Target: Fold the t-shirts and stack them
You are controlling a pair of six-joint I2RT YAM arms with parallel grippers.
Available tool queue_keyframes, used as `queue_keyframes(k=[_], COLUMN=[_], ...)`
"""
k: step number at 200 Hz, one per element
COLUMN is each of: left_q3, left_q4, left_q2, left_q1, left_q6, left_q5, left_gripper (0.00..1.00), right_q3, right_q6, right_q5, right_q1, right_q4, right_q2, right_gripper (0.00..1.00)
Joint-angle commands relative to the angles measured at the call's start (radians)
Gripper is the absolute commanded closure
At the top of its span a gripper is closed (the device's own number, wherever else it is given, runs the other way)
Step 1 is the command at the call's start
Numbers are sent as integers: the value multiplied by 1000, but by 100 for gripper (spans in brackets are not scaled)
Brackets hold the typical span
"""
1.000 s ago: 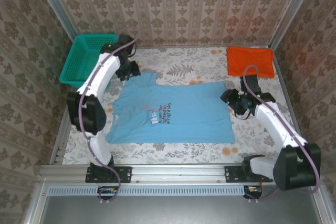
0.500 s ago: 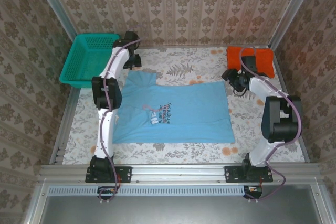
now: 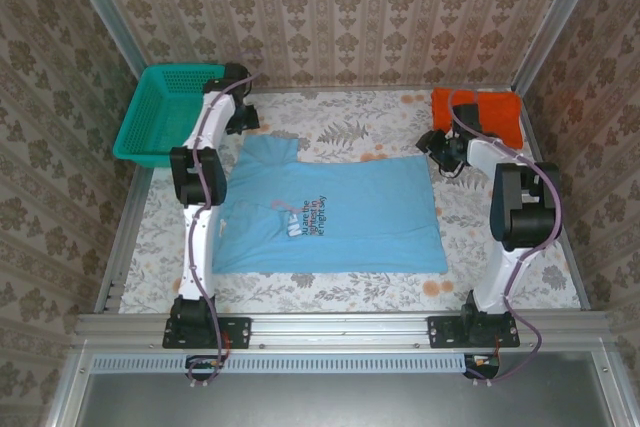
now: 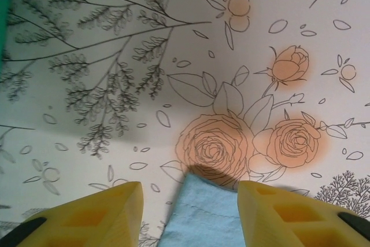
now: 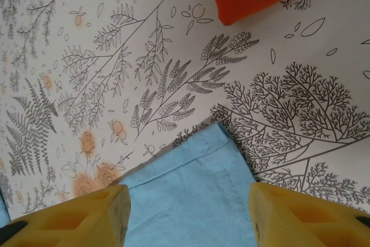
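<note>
The light blue cloth t-shirt with a small printed chest motif lies spread flat at the centre of the floral-patterned tabletop. The left claw is released, its yellow fingers spread wide. The shirt's 11 o'clock corner lies loose between them, not pinched. The right claw is likewise released over the shirt's 2 o'clock corner, gripping nothing. The folded bright orange cloth t-shirt rests at 1 o'clock, apart from the blue one. A teal plastic mesh basket sits at 10 o'clock.

Damask wallpaper (beige), floral tablecloth
</note>
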Motion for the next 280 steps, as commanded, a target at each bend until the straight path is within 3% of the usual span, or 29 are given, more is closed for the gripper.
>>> queue_keyframes(k=[1, 54, 117, 167, 228, 280], left_q3=[15, 8, -2, -5, -17, -57], left_q4=[-2, 5, 19, 31, 41, 83], left_q2=[41, 69, 80, 79, 51, -18], left_q1=[4, 4, 1, -14, -15, -21], left_q6=[0, -2, -17, -21, -26, -31], left_q5=[40, 46, 76, 90, 95, 104], left_gripper=[53, 59, 78, 84, 100, 100], right_q3=[41, 45, 70, 94, 104, 148], right_q6=[-3, -10, -35, -37, -51, -41], right_q5=[-18, -15, 19, 56, 60, 56], right_q1=[-5, -5, -5, -9, -19, -21], right_q4=[4, 6, -44, -90, -115, -116], right_q2=[30, 36, 70, 98, 111, 172], right_gripper=[43, 43, 44, 45, 45, 52])
